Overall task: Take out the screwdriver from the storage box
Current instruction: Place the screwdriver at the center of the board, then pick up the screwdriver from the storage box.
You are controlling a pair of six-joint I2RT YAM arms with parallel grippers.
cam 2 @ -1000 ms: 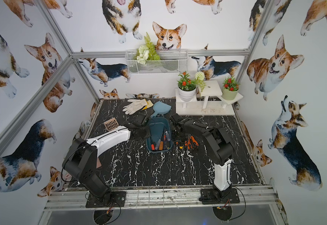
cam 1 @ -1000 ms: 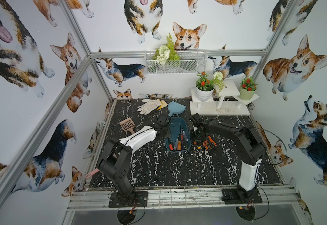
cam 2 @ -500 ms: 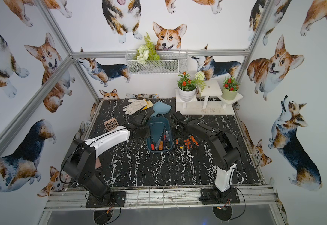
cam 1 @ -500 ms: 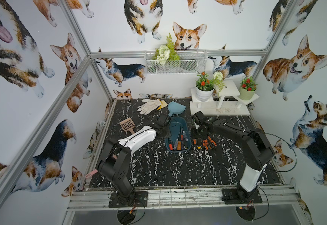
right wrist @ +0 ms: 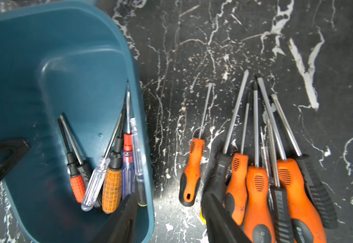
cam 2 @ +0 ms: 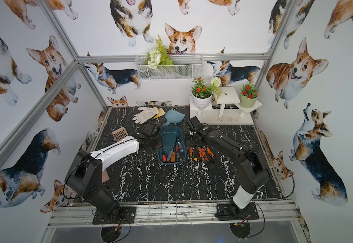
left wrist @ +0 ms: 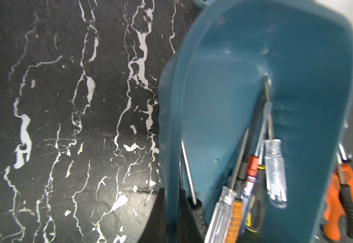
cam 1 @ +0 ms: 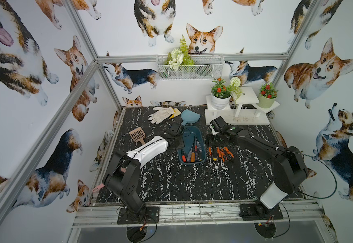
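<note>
**Bimanual extraction, between picks.**

*Left:* the left gripper (cam 1: pixel 179 145) is closed on the left wall of the storage box (cam 1: pixel 190 132). In the left wrist view its fingers sit at the frame's margin, so the pinch is probably there but is not plainly seen.

*Centre:* the storage box stands on the table (cam 1: pixel 171 181) about midway between its left and right edges, nearer the far edge than the near one. The loose screwdrivers (right wrist: pixel 127 168) inside are bunched at the end of the box toward the table's near edge. Their handles touch, their shafts cross, and most crowd against the right wall. The far end of the box is bare.

*Right of centre:* the right gripper (right wrist: pixel 170 196) hovers with its jaws apart and nothing between them. One finger is above the box's right wall. The other is above the removed screwdrivers (right wrist: pixel 257 183), an orange-and-black row on the table just beside the box, with shafts pointing toward the far edge.

*Step in hand, as judged:* the task is partly done, and the right gripper is free for a further pick.

*Next move:* shift left over the box, lower onto one handle, such as the orange gridded handle (right wrist: pixel 112 187), and close across it alone. The crowding calls for a narrow, well-aimed grasp and a straight lift while the left gripper steadies the box.
</note>
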